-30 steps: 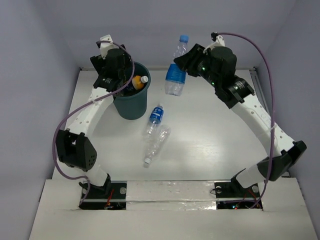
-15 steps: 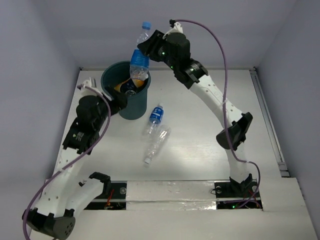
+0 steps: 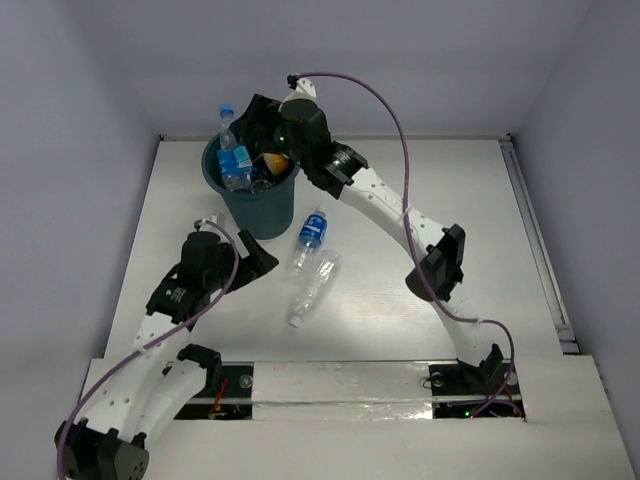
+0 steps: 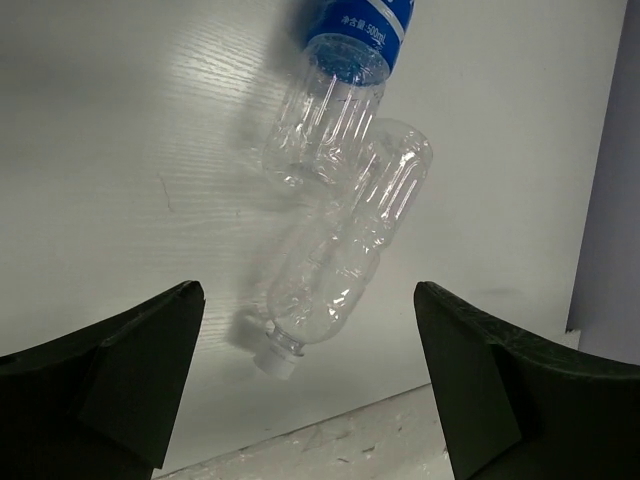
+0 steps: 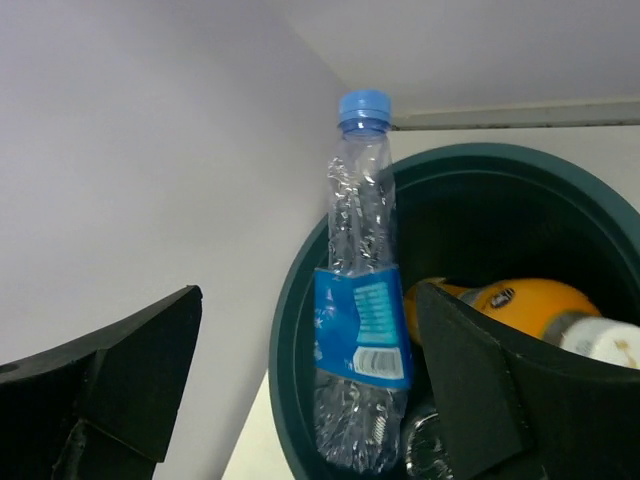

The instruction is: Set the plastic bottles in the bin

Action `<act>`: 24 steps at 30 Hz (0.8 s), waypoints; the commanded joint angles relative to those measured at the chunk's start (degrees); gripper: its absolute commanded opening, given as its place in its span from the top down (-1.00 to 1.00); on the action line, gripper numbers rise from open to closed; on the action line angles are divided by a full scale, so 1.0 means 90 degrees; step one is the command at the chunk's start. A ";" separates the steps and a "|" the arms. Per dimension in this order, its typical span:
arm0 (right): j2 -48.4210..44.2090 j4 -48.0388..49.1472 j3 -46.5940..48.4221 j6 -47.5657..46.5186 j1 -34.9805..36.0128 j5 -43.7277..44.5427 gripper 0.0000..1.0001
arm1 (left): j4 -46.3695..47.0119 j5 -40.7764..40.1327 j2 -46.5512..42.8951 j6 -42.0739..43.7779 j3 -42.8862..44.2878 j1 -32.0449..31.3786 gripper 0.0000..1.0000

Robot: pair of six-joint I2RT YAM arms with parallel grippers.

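The dark teal bin (image 3: 270, 215) stands at the back left. A blue-labelled bottle (image 3: 232, 152) stands upright inside it against the left rim, beside the orange bottle (image 3: 272, 160). My right gripper (image 3: 248, 122) hovers open just above the bin, holding nothing. In the right wrist view, the blue-labelled bottle (image 5: 360, 300), orange bottle (image 5: 510, 305) and bin rim (image 5: 292, 300) lie between my open fingers. Another blue-labelled bottle (image 3: 310, 235) and a clear bottle (image 3: 312, 290) lie on the table. My left gripper (image 3: 264, 262) is open just left of them; both show in its view (image 4: 340, 90) (image 4: 345, 260).
The white table (image 3: 440, 250) is closed in by grey walls at the back and sides. A raised strip runs along its near edge (image 4: 380, 440). The right arm (image 3: 390, 215) reaches diagonally across the middle of the table.
My right arm swung left over the bin with the blue-labelled bottle and let it go into the bin. My left arm drew back from the bin towards the two lying bottles.
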 commanded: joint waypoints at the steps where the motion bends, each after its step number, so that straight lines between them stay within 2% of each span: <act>1: -0.0931 0.0576 -0.0415 -0.0219 0.0007 0.0410 -0.85 | 0.0524 0.0386 0.0428 0.0306 0.0081 -0.0012 -0.68; 3: -0.1381 0.0605 -0.0943 -0.0269 0.0007 0.0489 -0.79 | 0.0730 0.0425 0.0654 0.0434 0.0159 -0.0070 -0.68; 4: -0.1664 0.0683 -0.1333 -0.0298 0.0007 0.0528 -0.54 | 0.0934 0.0406 0.0897 0.0463 0.0178 -0.0157 -0.68; 6: -0.2786 0.1014 -0.3020 -0.0308 0.0007 0.0548 -0.14 | 0.1140 0.0280 0.1171 0.0541 0.0276 -0.0304 -0.65; 7: -0.3186 0.1431 -0.3664 -0.0298 0.0007 0.0577 0.33 | 0.1315 0.0201 0.1472 0.0570 0.0315 -0.0508 -0.65; 8: -0.3597 0.1590 -0.4289 -0.0289 0.0007 0.0606 0.51 | 0.1394 0.0133 0.1620 0.0590 0.0402 -0.0626 -0.65; 9: -0.4326 0.1747 -0.5427 -0.0279 0.0007 0.0607 0.65 | 0.1482 -0.0022 0.1941 0.0610 0.0452 -0.0733 -0.64; 10: -0.4662 0.1748 -0.5960 -0.0211 0.0007 0.0568 0.80 | 0.1628 -0.0121 0.2089 0.0619 0.0500 -0.0957 -0.64; 11: -0.4955 0.1729 -0.6449 -0.0172 0.0007 0.0529 0.82 | 0.1697 -0.0228 0.2216 0.0620 0.0627 -0.1056 -0.64; 12: -0.5480 0.1622 -0.7363 -0.0094 0.0007 0.0529 0.82 | 0.1765 -0.0500 0.2362 0.0639 0.0696 -0.1153 -0.64; 15: -0.6157 0.1504 -0.8627 0.0472 0.0007 0.0471 0.80 | 0.2000 -0.1143 0.2841 0.0639 0.0959 -0.1486 -0.67; 16: -0.6507 0.1552 -0.9386 0.0792 0.0007 0.0286 0.67 | 0.2107 -0.1427 0.3113 0.0668 0.1018 -0.1554 -0.68; 18: -0.6715 0.1533 -0.9957 0.1116 0.0007 0.0080 0.39 | 0.2225 -0.1935 0.3388 0.0668 0.1135 -0.1682 -0.71; 19: -0.6784 0.1640 -1.0463 0.1388 0.0007 -0.0182 0.03 | 0.2273 -0.2073 0.3670 0.0649 0.1155 -0.1769 -0.72; 21: -0.6891 0.1893 -1.0895 0.1605 0.0007 -0.0340 -0.27 | 0.2508 -0.2385 0.4051 0.0591 0.1223 -0.1915 -0.74; 22: -0.6901 0.1953 -1.1042 0.1693 0.0007 -0.0486 -0.54 | 0.2557 -0.2513 0.4169 0.0571 0.1243 -0.1984 -0.75; 24: -0.6785 0.1973 -1.1239 0.1694 0.0007 -0.0575 -0.74 | 0.2723 -0.2767 0.4384 0.0503 0.1321 -0.2101 -0.76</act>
